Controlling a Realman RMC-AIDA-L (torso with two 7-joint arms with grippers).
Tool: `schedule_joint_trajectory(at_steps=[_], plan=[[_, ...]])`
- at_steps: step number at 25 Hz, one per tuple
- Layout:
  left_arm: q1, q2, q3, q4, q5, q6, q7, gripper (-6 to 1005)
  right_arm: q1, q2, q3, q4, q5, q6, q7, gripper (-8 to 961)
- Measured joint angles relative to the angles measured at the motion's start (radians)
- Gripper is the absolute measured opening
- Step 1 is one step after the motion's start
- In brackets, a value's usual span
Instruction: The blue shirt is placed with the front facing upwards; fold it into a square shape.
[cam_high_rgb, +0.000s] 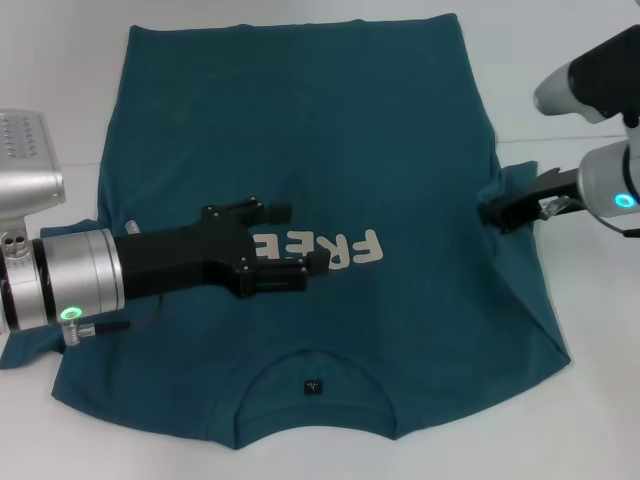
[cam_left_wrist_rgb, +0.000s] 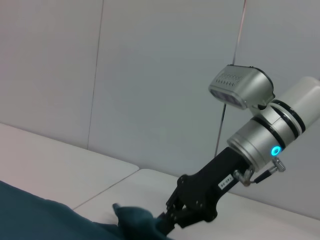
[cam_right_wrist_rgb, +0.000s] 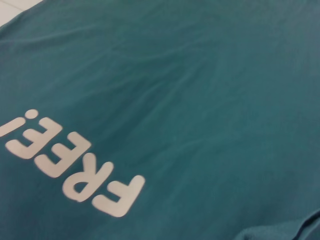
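The blue shirt (cam_high_rgb: 330, 130) lies flat on the table, front up, with its collar and dark neck label (cam_high_rgb: 315, 385) nearest me. White "FREE!" lettering (cam_high_rgb: 350, 250) crosses the chest and also shows in the lower left of the right wrist view (cam_right_wrist_rgb: 75, 165). My left gripper (cam_high_rgb: 303, 240) hovers open over the chest, covering part of the lettering. At the shirt's right side my right gripper (cam_high_rgb: 495, 213) is shut on a bunched bit of the right sleeve (cam_high_rgb: 512, 180). The left wrist view shows that same right gripper (cam_left_wrist_rgb: 167, 222) pinching a raised tuft of teal cloth (cam_left_wrist_rgb: 132, 217).
The white table (cam_high_rgb: 600, 420) surrounds the shirt. Most of the left sleeve (cam_high_rgb: 30, 345) is hidden under my left arm. A grey panelled wall (cam_left_wrist_rgb: 150, 75) stands beyond the table in the left wrist view.
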Motion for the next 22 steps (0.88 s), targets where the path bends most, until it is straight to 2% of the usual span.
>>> schedule_joint_trajectory(at_steps=[11, 22], plan=[[0.0, 0.0, 0.0, 0.0, -0.001, -0.001, 0.001, 919, 0.045, 0.002, -0.099, 0.092, 0.007, 0.032, -0.006, 35], [0.002, 0.0, 0.0, 0.0, -0.001, -0.002, 0.003, 920, 0.049, 0.004, -0.191, 0.121, 0.064, 0.046, -0.008, 35]])
